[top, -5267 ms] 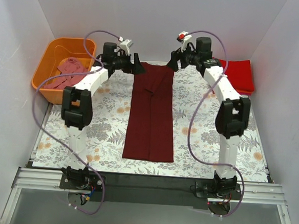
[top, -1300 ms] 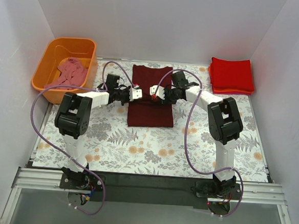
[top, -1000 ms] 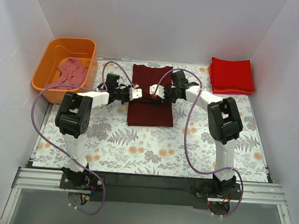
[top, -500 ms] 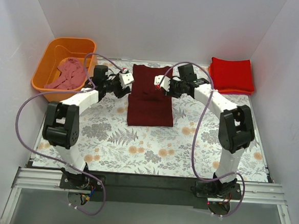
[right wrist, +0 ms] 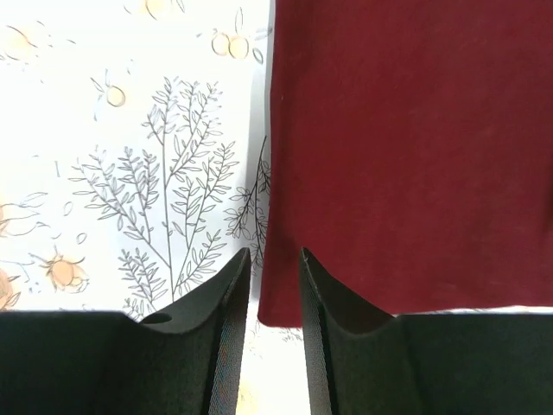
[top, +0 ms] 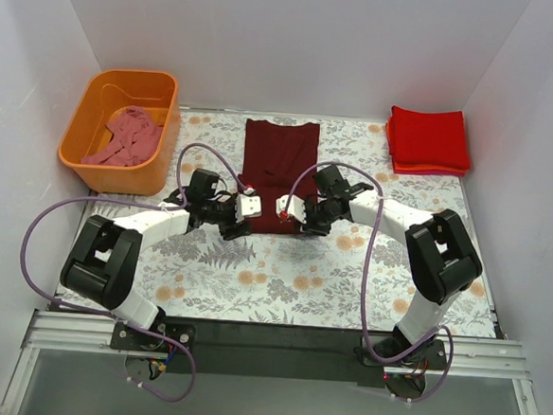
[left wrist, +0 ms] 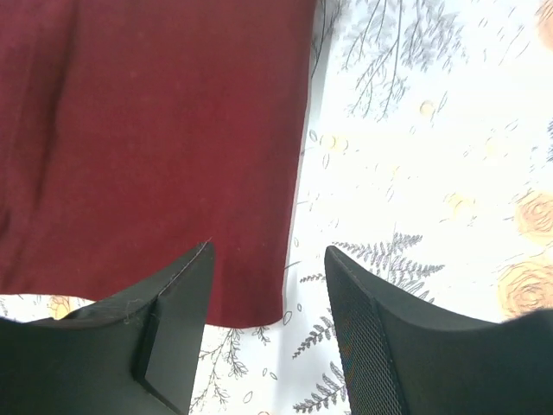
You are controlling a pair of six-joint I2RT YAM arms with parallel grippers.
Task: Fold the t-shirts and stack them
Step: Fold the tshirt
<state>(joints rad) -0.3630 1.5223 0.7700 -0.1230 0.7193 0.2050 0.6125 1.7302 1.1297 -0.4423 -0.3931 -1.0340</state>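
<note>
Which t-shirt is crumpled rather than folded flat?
The dusty pink cotton t-shirt, bunched in the orange plastic tub; the dark maroon t-shirt and the bright red stack lie folded flat.

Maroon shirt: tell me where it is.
Top view: the maroon shirt lies centre-back on the mat, between the orange tub left and the red stack right.

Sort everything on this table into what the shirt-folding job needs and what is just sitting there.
Belongs to the job:
- dark maroon t-shirt, lying folded in the middle of the table
- stack of folded red t-shirts, at the far right corner
- pink t-shirt, crumpled in the tub

Just there:
- orange tub, only a holder for the pink shirt
- floral table cover
</note>
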